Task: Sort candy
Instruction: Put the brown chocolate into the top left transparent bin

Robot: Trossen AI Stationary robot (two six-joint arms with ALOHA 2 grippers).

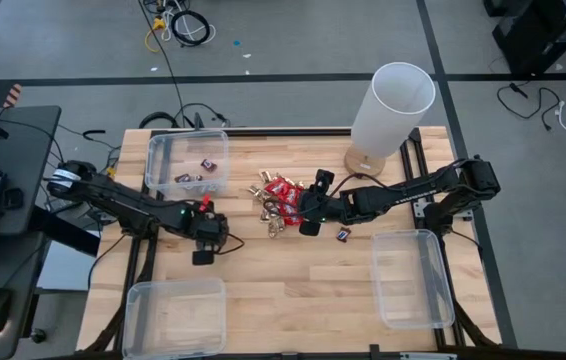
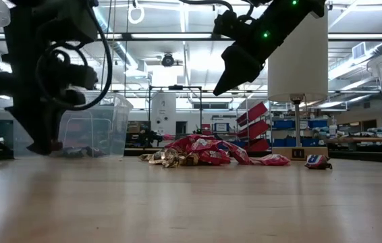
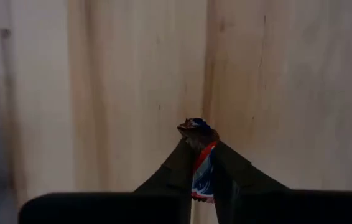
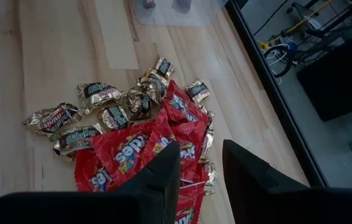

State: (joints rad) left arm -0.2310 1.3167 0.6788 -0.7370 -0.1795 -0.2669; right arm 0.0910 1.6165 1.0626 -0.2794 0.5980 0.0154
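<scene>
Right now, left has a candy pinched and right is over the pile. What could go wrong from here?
1. The left gripper holds its candy only at the fingertips, wrapper sticking out past them; it might slip on the way to a bin.
2. The right gripper hangs open over overlapping red packets and gold-foil pieces; closing there may grab two kinds at once.
3. One stray candy lies near the right arm and could get pushed.

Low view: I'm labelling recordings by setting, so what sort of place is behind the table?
Probably a robotics lab or workshop: rows of ceiling strip lights, storage shelving with blue bins behind, and loose cables on the grey floor around the wooden table.
</scene>
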